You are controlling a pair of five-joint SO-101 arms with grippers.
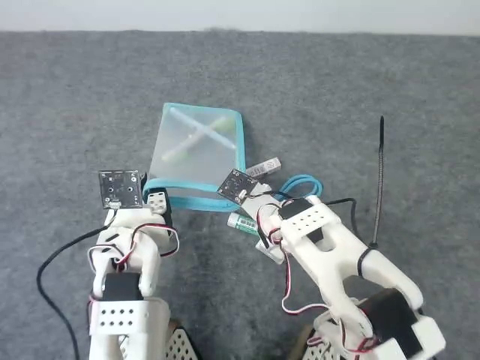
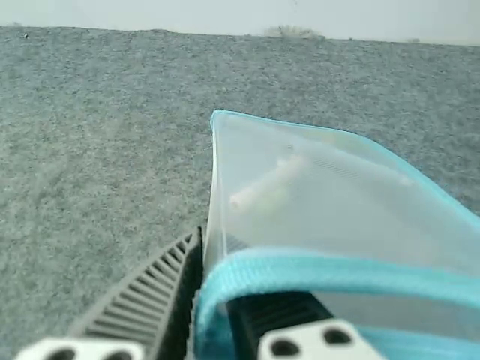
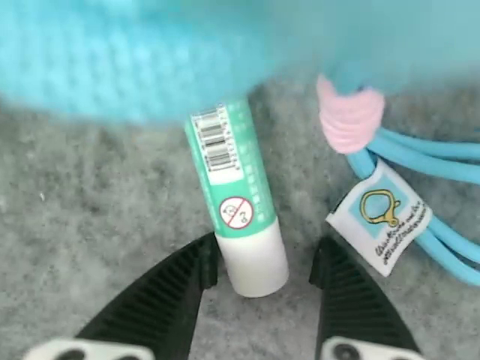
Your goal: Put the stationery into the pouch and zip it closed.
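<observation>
R hand (image 3: 266,253) is open, one finger either side of the green glue stick (image 3: 238,214), white cap end sitting btwn the fingers (image 3: 176,289) but not pinched yet, as far as I can tell. The stick's long axis runs straight out from the hand twd the pouch's teal edge (image 3: 150,67), so the fingers sit across the short width. That's the alignment I want for a close.

In the high view the stick (image 1: 238,222) lies on the carpet (image 1: 75,112) just below the pouch (image 1: 196,146), lower centre of frame, w/ the R hand (image 1: 255,217) right on it.

L hand (image 1: 159,201) is clamped on the pouch's near edge at its lower-left corner; L wrist view shows the teal lip (image 2: 337,274) caught btwn the fingers (image 2: 146,304) and lifted. Two pens (image 1: 199,139) lie crossed inside.

A small eraser-like block lies by the pouch's right corner, and a blue cord (image 1: 300,184) sits just beside the R hand.

R arm is clearly the nearer one for the stick; next job, I'd say, is close, lift, feed into the mouth.
</observation>
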